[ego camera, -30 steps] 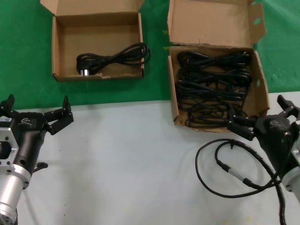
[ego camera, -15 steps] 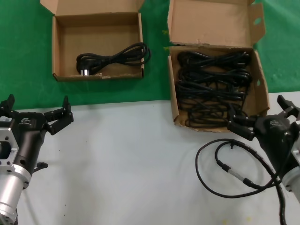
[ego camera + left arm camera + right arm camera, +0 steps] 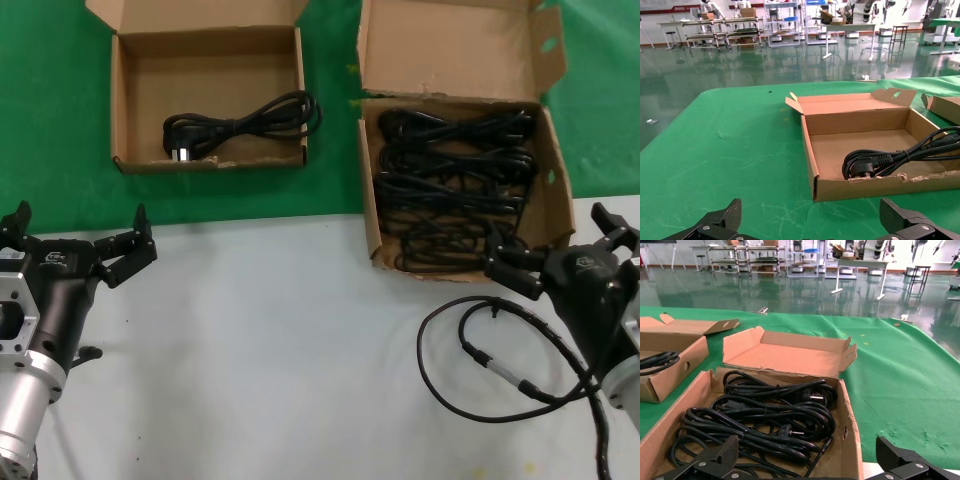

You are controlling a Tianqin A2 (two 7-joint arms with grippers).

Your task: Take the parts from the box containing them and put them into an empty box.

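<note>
Currently, right tool: the right tool [image 3: 560, 250] is held spread wide and empty over the near edge of the larger box [image 3: 551, 190], at the right of the pale worktop [image 3: 280, 340].
Left tool: the left tool [image 3: 78, 245] is likewise spread and empty, low over the worktop's left side, pointed toward the smaller box [image 3: 122, 100] and well apart from it.
Larger box: it is seen straddling the line between the worktop and the green cloth [image 3: 50, 120], its tall notched flap [image 3: 450, 45] raised at the far side; it is filled with looped black power cords [image 3: 455, 185].
Smaller box: it lies on the green cloth, far left, with a notched flap; one power cord [image 3: 240, 125] rests inside, its plug toward the left wall and its loop draped over the right wall.
Right wrist view: the cords [image 3: 765, 425] are shown piled in overlapping loops, metal plug pins visible among them; only the two fingertips [image 3: 715, 455] of the tool appear at the near edge. A hall with shelving is shown beyond the cloth, which the head view does not take in.
Left wrist view: the single cord's plug [image 3: 862, 165] is seen lying near the front wall of the smaller box [image 3: 812, 160].
Other things: a thin black cable [image 3: 480, 360] is curled on the worktop just beside the right arm, seen only from the head.
</note>
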